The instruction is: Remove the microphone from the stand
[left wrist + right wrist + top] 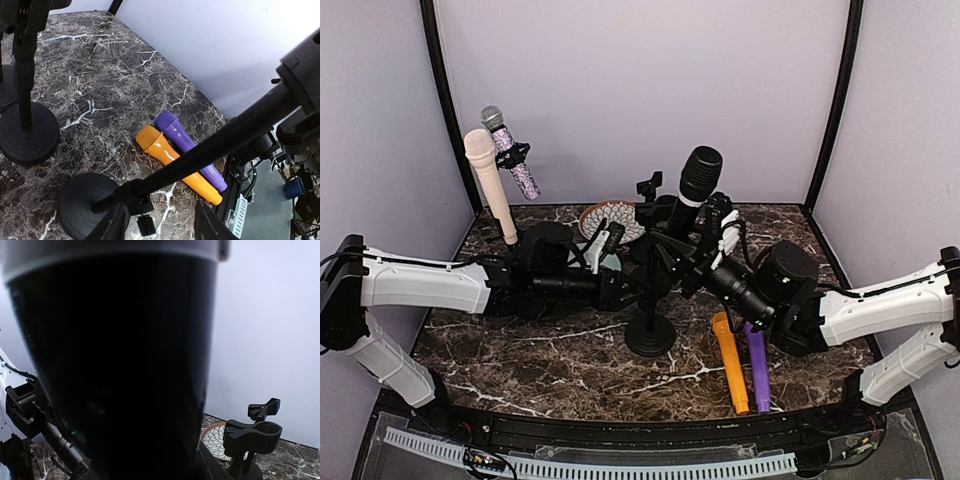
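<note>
Seemingly mid-removal, with right gripper clamped on the black microphone above the stand, left gripper spread around the stand's pole; next, probably lifting clear of the stand.

A robot lab booth: plain lilac walls, black corner posts, marble-print table, near-edge cable duct.

A: How's the left arm?
B: Stretched low and level toward the centre, left gripper pointing right, fingers parted.
A: And the right arm?
B: Reaching in from the right edge, forearm angled up and left, right gripper clamped round the mic.
</note>
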Action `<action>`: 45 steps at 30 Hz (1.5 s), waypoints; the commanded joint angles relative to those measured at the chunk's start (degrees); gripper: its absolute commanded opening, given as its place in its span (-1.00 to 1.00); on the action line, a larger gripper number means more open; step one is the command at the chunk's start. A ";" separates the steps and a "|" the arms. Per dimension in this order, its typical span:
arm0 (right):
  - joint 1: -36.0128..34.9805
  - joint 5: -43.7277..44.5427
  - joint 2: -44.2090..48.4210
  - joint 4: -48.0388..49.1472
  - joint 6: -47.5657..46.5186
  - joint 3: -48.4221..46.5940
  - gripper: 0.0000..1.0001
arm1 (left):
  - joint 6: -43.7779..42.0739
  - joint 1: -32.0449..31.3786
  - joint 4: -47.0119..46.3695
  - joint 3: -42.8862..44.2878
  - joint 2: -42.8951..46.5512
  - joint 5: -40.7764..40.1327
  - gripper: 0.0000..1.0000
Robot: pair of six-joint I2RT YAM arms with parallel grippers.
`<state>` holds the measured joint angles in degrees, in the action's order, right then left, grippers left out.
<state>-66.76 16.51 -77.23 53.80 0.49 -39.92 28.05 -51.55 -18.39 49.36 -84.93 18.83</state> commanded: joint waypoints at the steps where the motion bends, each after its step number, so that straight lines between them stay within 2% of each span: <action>1: -0.60 1.15 0.17 -1.78 0.67 0.45 -0.44 | 0.00 -0.25 2.95 1.46 -0.76 -0.58 -0.06; 10: -0.64 1.28 0.36 -1.77 0.19 0.46 -0.44 | 6.35 -0.30 2.00 0.96 -2.22 2.16 -0.07; 19: -0.62 1.28 0.24 -1.77 0.30 0.35 -0.44 | 12.93 -0.30 -3.03 -0.63 -5.14 6.96 -0.38; 26: -0.57 1.33 0.26 -2.08 0.37 0.46 -0.44 | 15.28 -0.23 -4.36 -2.07 -5.80 6.50 -0.71; 33: -0.61 1.13 0.35 -2.04 0.66 0.54 -0.44 | 21.15 -0.27 -8.10 -3.74 -7.70 8.82 -0.88; 45: -0.58 0.80 1.12 -1.97 1.31 1.38 -0.45 | 33.63 -0.22 -18.04 -9.12 -10.06 13.36 -0.96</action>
<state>-66.76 17.12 -76.79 53.39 0.10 -39.86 55.68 -50.63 -35.81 43.09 -92.51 25.63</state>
